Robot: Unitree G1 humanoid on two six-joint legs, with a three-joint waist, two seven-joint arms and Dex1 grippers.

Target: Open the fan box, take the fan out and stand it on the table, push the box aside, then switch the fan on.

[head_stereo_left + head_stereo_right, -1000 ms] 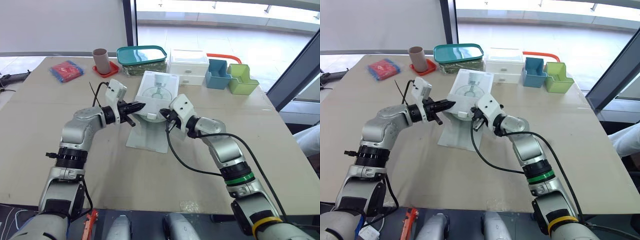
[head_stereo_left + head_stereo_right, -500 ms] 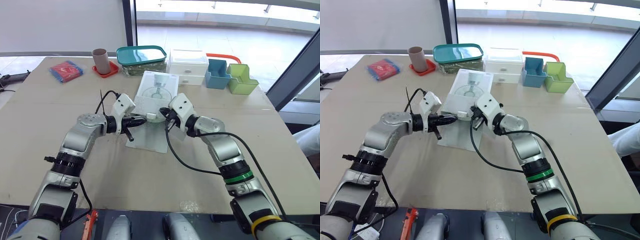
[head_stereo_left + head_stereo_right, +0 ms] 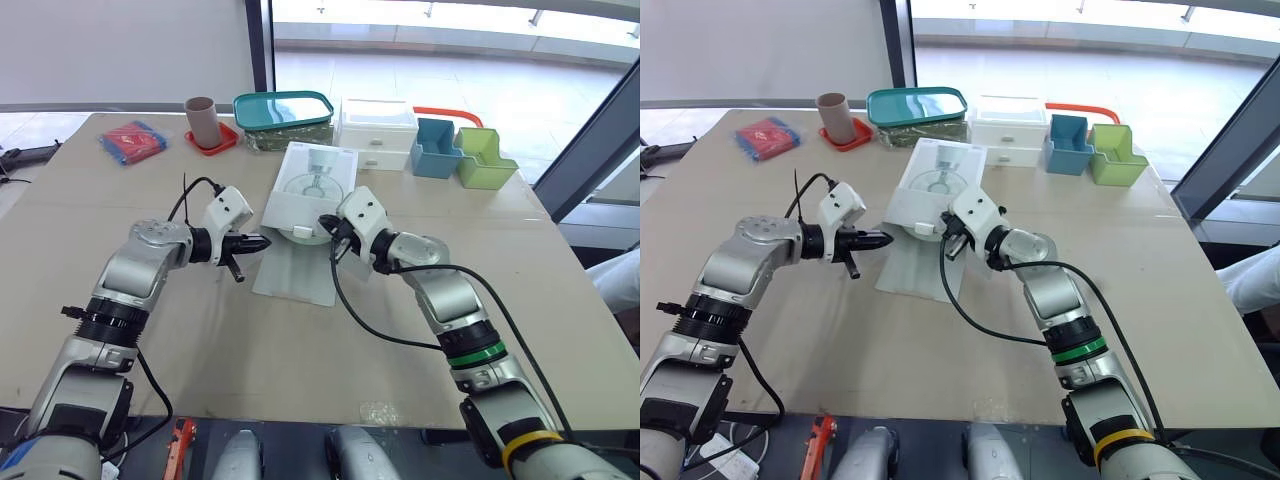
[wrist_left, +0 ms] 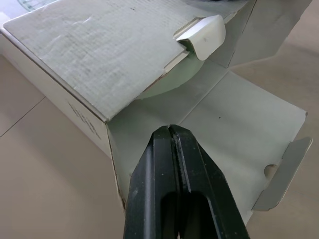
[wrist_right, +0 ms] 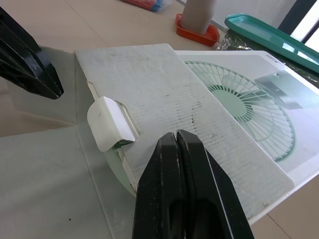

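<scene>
White cardboard flap (image 3: 293,272) lies open on the worktop (image 3: 300,350), lower centre. Left gripper (image 3: 257,241), fingers clenched together on nothing, points at the fan box (image 3: 312,185) from centre-left, just beside its open end. Right gripper (image 3: 325,222), fingers also pressed together and empty, sits at that opening. Pale green fan (image 4: 162,84) still inside box. Teal tray (image 3: 283,108) behind, upper centre.

fan box (image 3: 312,188): white, lying flat, end flap open | fan (image 4: 162,84): pale green, inside box
</scene>
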